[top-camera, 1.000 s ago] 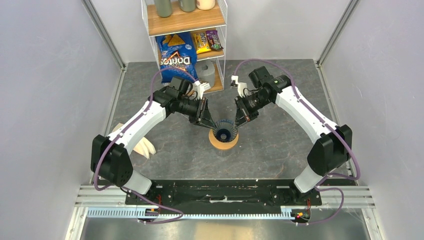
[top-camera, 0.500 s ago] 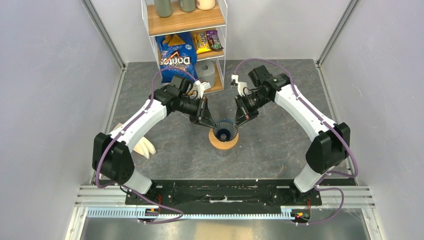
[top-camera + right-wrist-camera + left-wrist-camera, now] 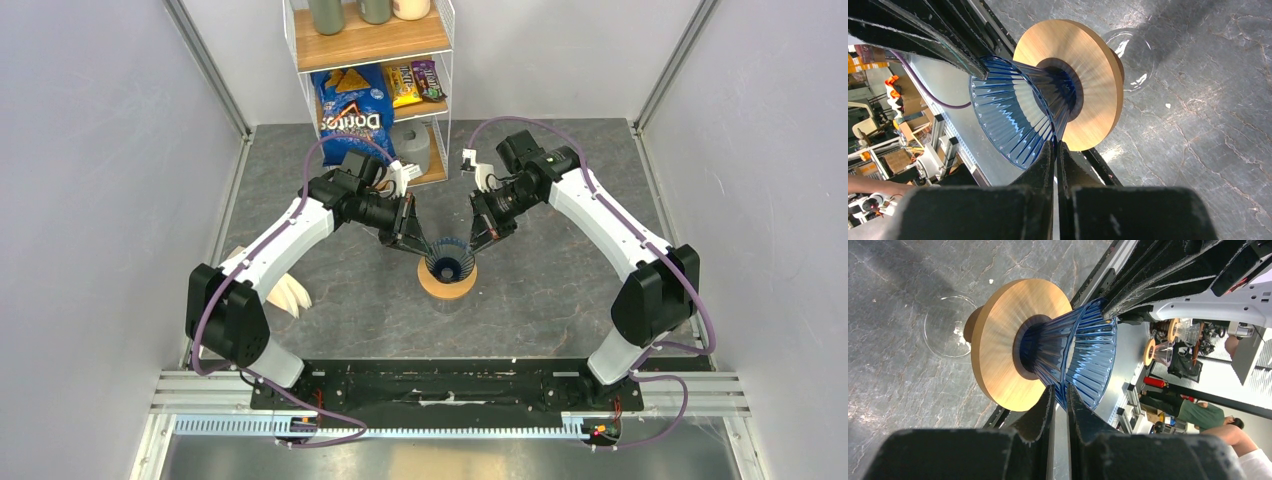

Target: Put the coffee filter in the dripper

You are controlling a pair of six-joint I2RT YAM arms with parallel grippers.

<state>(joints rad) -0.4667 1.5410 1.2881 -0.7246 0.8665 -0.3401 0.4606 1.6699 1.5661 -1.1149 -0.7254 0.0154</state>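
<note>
A flat wooden ring (image 3: 447, 291) is set over a clear glass cup (image 3: 945, 327) on the grey tabletop (image 3: 540, 290). Cream paper filters (image 3: 290, 295) are fanned at the left. A Doritos bag (image 3: 352, 100) is kept on a wire shelf (image 3: 370, 45).

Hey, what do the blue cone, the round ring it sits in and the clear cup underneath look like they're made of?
The dripper looks like translucent dark blue plastic or glass, glossy and ribbed; light shines through it. The ring looks like pale wood, matte, with faint grain. The cup seems to be clear glass: the table shows through it and its rim glints.
</note>
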